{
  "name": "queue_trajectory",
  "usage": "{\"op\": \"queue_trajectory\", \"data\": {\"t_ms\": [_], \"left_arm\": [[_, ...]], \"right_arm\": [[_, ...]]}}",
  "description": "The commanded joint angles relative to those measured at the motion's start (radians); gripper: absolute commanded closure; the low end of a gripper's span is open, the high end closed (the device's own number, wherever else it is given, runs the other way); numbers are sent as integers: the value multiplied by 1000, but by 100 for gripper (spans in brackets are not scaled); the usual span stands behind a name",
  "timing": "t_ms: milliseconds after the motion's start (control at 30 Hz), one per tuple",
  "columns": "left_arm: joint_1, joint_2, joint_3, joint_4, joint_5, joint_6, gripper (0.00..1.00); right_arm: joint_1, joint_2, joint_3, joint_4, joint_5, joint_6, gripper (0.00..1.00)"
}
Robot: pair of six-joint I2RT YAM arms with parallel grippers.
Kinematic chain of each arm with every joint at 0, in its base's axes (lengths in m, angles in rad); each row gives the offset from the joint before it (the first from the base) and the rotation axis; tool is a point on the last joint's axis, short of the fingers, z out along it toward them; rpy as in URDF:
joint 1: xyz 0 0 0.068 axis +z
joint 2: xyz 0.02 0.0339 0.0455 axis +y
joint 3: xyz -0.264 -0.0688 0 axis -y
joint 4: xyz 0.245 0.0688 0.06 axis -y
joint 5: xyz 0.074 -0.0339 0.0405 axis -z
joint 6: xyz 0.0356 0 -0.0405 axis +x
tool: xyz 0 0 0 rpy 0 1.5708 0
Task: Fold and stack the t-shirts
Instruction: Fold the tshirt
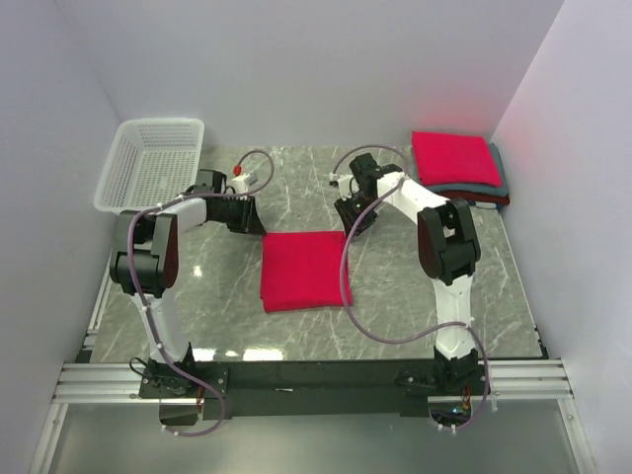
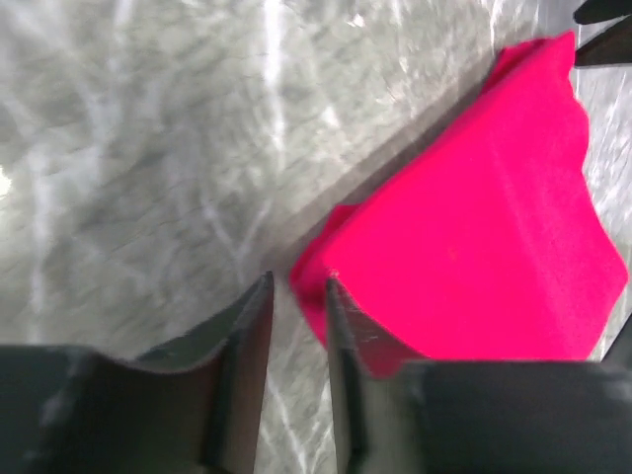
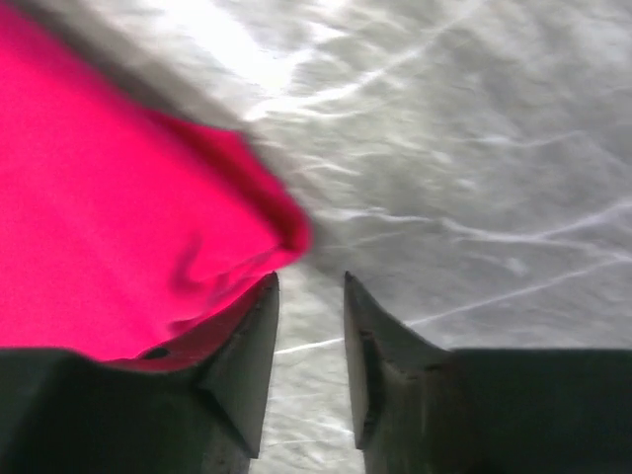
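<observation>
T-shirt [image 1: 301, 269], folded, red, flat mid table [image 1: 415, 296]; stack [image 1: 454, 158] at far right corner. Left gripper [image 2: 298, 286], right gripper [image 3: 310, 284] parted, empty, beside far corners. Risk: finger snags corner, fold springs open; single-layer pinch unfolds it.

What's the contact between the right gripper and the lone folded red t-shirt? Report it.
Cannot tell. In the right wrist view one finger of the right gripper overlaps the edge of the red t-shirt; resting or hovering is unclear.
</observation>
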Motion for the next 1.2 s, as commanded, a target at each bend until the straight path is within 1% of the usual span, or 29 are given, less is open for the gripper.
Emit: {"op": "queue_trajectory", "data": {"t_ms": [0,33,100,133,200,233,267,300,333,367,433,467,500,533,633,700,800,867,900,967,1000,1033,1067,1100,1133,1167], "left_arm": [[50,-42,39,35,8,-10,65],[60,-62,21,37,25,-12,63],[71,-136,-5,39,83,-12,57],[68,-162,-48,48,106,-32,57],[44,-236,-111,92,141,-110,56],[29,-252,-165,141,169,-136,56],[12,-272,-183,161,169,-157,57],[-22,-276,-197,181,169,-206,57],[-37,-273,-216,234,181,-234,58],[-51,-253,-220,259,189,-297,58],[-82,-218,-223,323,200,-366,59],[-90,-170,-220,369,209,-397,59],[-94,-142,-214,387,211,-453,60],[-94,-88,-199,399,215,-474,60],[-79,-17,-162,396,214,-471,61],[-58,46,-148,381,208,-455,61],[-24,135,-101,361,226,-463,60],[-9,158,-87,350,257,-471,60],[2,146,-79,318,263,-458,59],[13,58,-82,284,278,-394,57],[18,19,-93,240,284,-374,56],[16,-60,-107,191,309,-357,55],[15,-102,-130,189,329,-363,55],[4,-140,-191,198,342,-380,54],[-4,-207,-223,215,365,-397,55],[-17,-239,-252,223,367,-421,56]], "right_arm": [[-31,-42,53,10,82,46,56],[-42,-66,47,13,60,58,53],[-68,-161,-8,49,-11,113,53],[-74,-230,-40,70,-126,138,53],[-73,-288,-109,121,-255,222,56],[-71,-307,-172,182,-318,256,61],[-68,-316,-200,217,-440,352,64],[-65,-313,-237,278,-491,392,68],[-59,-287,-254,312,-539,434,72],[-53,-272,-266,341,-615,493,74],[-35,-237,-282,409,-647,534,75],[-30,-194,-283,423,-653,546,75],[-30,-172,-285,444,-645,554,76],[-33,-125,-286,454,-633,555,76],[-61,-27,-285,461,-593,552,79],[-88,4,-283,472,-537,538,79],[-110,24,-260,465,-437,486,70],[-110,10,-243,445,-421,456,66],[-111,-5,-234,423,-426,451,61],[-113,-97,-242,408,-454,443,55],[-113,-138,-267,408,-470,445,51],[-113,-228,-290,420,-507,454,49],[-111,-273,-318,437,-527,490,46],[-108,-308,-376,472,-550,514,45],[-93,-362,-405,490,-576,538,45],[-81,-382,-432,507,-623,587,45]]}}
